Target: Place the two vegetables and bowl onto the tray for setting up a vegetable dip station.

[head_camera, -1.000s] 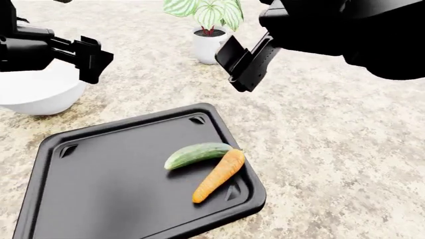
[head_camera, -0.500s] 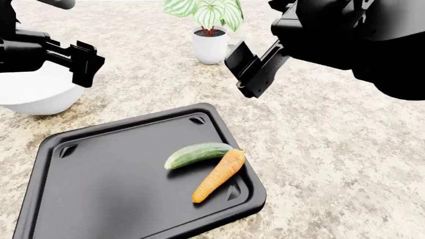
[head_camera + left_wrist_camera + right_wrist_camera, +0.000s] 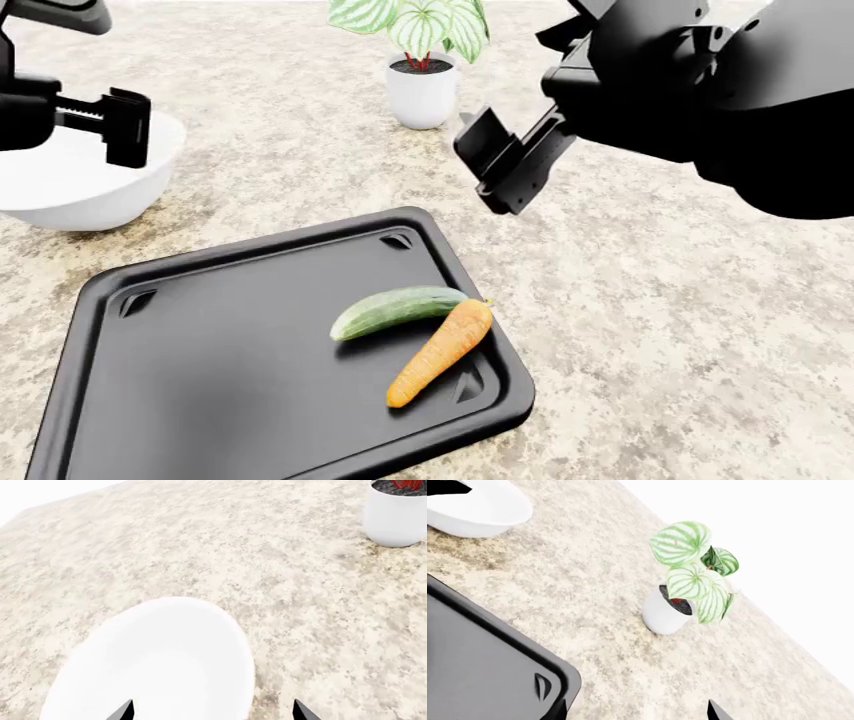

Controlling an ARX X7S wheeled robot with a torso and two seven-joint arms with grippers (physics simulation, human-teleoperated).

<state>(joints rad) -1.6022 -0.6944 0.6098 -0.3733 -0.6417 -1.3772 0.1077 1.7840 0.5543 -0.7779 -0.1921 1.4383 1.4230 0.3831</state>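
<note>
The green cucumber (image 3: 396, 310) and the orange carrot (image 3: 442, 352) lie side by side, touching, on the right part of the black tray (image 3: 200, 380). The white bowl (image 3: 74, 185) sits on the stone counter left of the tray; it also shows in the left wrist view (image 3: 160, 665) and the right wrist view (image 3: 477, 510). My left gripper (image 3: 127, 127) hovers open over the bowl's right rim, its fingertips astride that rim (image 3: 212, 712). My right gripper (image 3: 501, 165) is open and empty, held high above the counter beyond the tray's far right corner (image 3: 557, 685).
A small white plant pot (image 3: 422, 90) with striped green leaves stands at the back of the counter, also in the right wrist view (image 3: 667, 612) and the left wrist view (image 3: 397, 512). Speckled stone counter (image 3: 694, 300) extends to the right of the tray.
My left gripper has moved left, over the bowl. My right gripper has shifted slightly down in the head view. The vegetables, tray and bowl have not moved.
</note>
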